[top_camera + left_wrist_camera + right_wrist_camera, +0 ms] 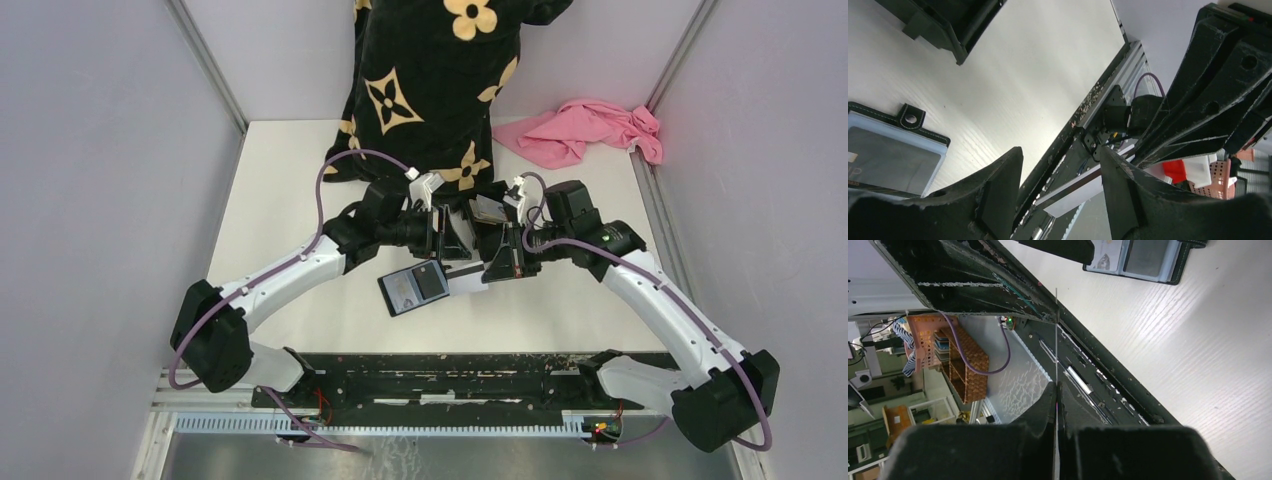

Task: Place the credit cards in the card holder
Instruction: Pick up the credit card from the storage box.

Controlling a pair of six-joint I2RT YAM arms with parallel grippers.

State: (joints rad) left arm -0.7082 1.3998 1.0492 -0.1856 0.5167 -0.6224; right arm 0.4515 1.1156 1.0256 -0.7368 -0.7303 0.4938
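step: bringing card to left tool for handover | right tool [1055,387] clamped on credit card [1055,340], seen edge-on | left tool [1060,155] open, empty | card holder [415,288] lies open mid-tabletop [290,200], just left of card | next: likely left tool closes on card, right tool lets go

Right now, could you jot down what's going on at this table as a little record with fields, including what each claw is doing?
left gripper: open, gripping nothing, close to the other gripper
right gripper: shut on a thin whitish credit card
card holder: lying open on the table, just nearer the arm bases than the grippers
pink cloth: crumpled at the far right corner
black patterned fabric: at the far edge, middle
task status: the held card is not yet in the holder
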